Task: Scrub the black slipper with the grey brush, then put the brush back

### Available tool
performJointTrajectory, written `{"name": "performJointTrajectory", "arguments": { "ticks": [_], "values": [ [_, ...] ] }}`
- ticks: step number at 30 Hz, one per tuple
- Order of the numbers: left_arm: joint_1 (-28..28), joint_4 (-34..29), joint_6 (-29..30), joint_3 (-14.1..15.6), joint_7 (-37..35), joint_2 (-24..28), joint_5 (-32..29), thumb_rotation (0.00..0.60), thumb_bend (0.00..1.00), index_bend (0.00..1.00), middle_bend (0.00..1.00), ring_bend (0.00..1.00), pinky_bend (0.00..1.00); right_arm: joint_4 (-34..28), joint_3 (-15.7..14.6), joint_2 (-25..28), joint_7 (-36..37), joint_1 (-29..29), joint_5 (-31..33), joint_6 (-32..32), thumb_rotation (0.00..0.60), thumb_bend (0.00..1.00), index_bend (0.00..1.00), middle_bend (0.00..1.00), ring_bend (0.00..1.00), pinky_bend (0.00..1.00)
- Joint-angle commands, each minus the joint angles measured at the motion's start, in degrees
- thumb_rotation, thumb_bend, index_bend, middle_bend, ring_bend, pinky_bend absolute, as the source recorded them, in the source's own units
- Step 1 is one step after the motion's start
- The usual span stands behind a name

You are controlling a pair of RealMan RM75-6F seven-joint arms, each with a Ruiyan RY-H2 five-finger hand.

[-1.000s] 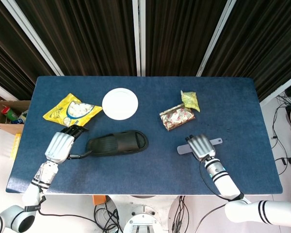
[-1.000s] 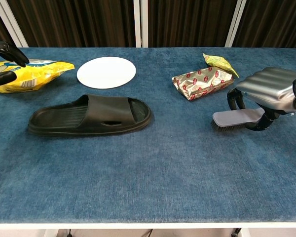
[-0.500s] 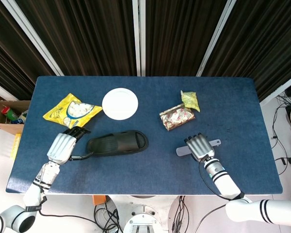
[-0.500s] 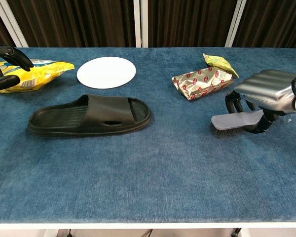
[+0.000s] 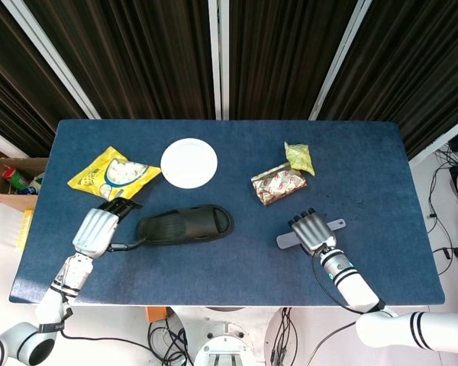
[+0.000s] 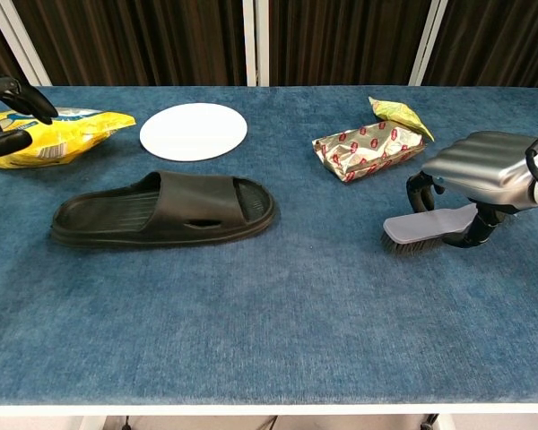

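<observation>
Slipper (image 5: pixel 185 224) is seen from the head view lying flat near the front left of the blue table (image 5: pixel 237 152), its toe end toward the middle; the left hand (image 5: pixel 94 229) is placed just beside its heel end, palm down with the fingers apart and nothing held, though contact with the slipper cannot be told; the brush (image 5: pixel 311 232) is laid well to the right, and the right hand (image 5: pixel 313 230) is set over its middle, so that only the two grey ends are shown; a white plate (image 5: pixel 189 162) is found behind the slipper, a yellow snack bag (image 5: pixel 113 173) to its left, a red-patterned packet (image 5: pixel 278 184) and a small green packet (image 5: pixel 298 157) behind the brush. From the chest view, the slipper (image 6: pixel 166 210) is seen sole down, well apart from the brush (image 6: pixel 424 227); the brush is rested bristles down on the table (image 6: pixel 269 331) and is let go by the right hand (image 6: pixel 484 175), whose fingers (image 6: pixel 419 188) are opened around it; only dark fingertips of the left hand (image 6: pixel 7 115) are shown at the left edge, spread and holding nothing.
</observation>
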Motion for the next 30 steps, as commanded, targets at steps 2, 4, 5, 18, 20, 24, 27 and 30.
{"name": "performJointTrajectory", "arguments": {
  "ticks": [2,4,5,18,20,24,27,30],
  "values": [
    [0.1,-0.1,0.0,0.0,0.1,0.1,0.0,0.095,0.14,0.28,0.28,0.23,0.38,-0.4,-0.1,0.2,-0.2,0.2,0.1,0.1,0.600,0.25,0.37,0.30,0.22,0.26],
    [0.1,-0.2,0.0,0.0,0.1,0.1,0.0,0.097,0.14,0.28,0.28,0.23,0.38,-0.6,-0.1,0.3,-0.1,0.2,-0.1,0.2,0.600,0.24,0.33,0.27,0.19,0.23],
    [0.1,-0.2,-0.1,0.0,0.2,0.1,0.0,0.096,0.14,0.28,0.28,0.23,0.38,-0.7,-0.2,0.4,0.0,0.2,-0.2,0.3,0.600,0.24,0.29,0.25,0.16,0.22],
    [1.3,-1.3,2.5,-0.5,1.6,1.0,0.8,0.094,0.14,0.28,0.28,0.23,0.38,-9.9,-2.8,6.9,3.2,-6.6,-14.0,14.5,0.600,0.17,0.00,0.00,0.00,0.00],
    [1.9,-1.4,3.6,-0.7,2.3,1.2,0.7,0.097,0.14,0.28,0.28,0.23,0.38,-11.8,-5.2,8.3,7.1,-12.4,-22.0,23.5,0.600,0.15,0.00,0.00,0.00,0.00],
    [4.0,-0.8,6.1,-0.6,4.2,1.2,-0.1,0.094,0.14,0.28,0.28,0.23,0.38,-8.3,-8.2,8.6,18.5,-23.8,-29.8,38.7,0.600,0.16,0.00,0.00,0.00,0.00],
    [6.1,0.7,9.0,-0.2,5.9,0.5,-0.4,0.092,0.14,0.25,0.27,0.23,0.37,-1.7,-8.1,7.5,29.3,-29.9,-30.1,44.4,0.600,0.18,0.00,0.00,0.00,0.00],
    [8.4,2.3,11.8,0.5,6.9,0.0,-0.3,0.087,0.14,0.21,0.22,0.21,0.35,4.4,-6.9,6.3,37.1,-33.8,-26.9,45.2,0.600,0.18,0.00,0.00,0.00,0.00]
  ]
}}
